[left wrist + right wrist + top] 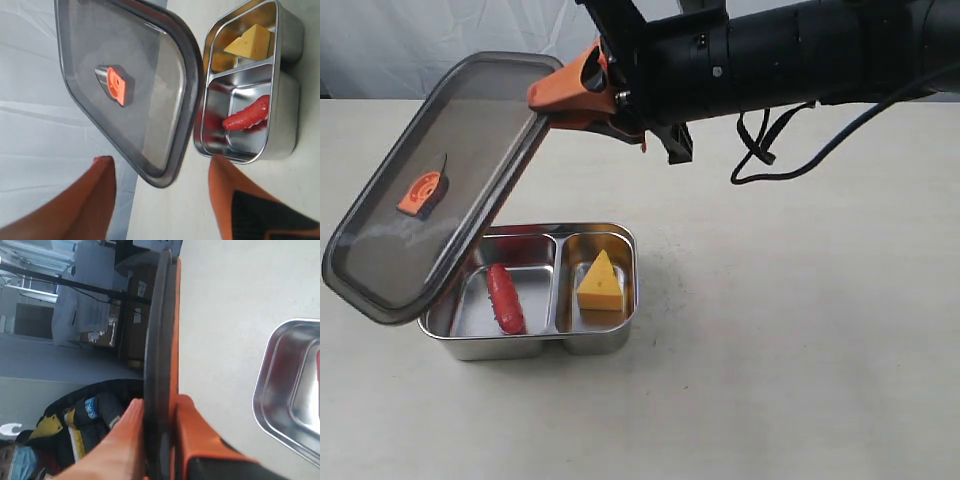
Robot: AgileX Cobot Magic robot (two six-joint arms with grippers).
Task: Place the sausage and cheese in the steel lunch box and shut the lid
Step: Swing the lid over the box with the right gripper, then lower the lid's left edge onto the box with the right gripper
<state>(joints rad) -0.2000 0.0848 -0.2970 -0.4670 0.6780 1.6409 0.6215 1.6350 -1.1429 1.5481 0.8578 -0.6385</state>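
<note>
Counts: one steel lunch box (pixel 525 346) with two compartments, one sausage (pixel 505 300), one cheese (pixel 601 283), one lid (pixel 470 140) with one orange valve (pixel 420 193).

- The box sits on the desk (pixel 800 350), uncovered.
- Seen from the exterior view, the sausage lies in the left compartment and the cheese stands in the right one.
- The right end effector (pixel 555 97) is clenched on the lid's upper edge, so the lid hangs tilted in the air.
- The lid's low edge is by the box's left rim; can't tell if they touch.
- The left end effector (pixel 161 180) is released, fingers (pixel 97 200) wide apart and gripping nothing.
- Bare desk shows in front and to the right of the box.
</note>
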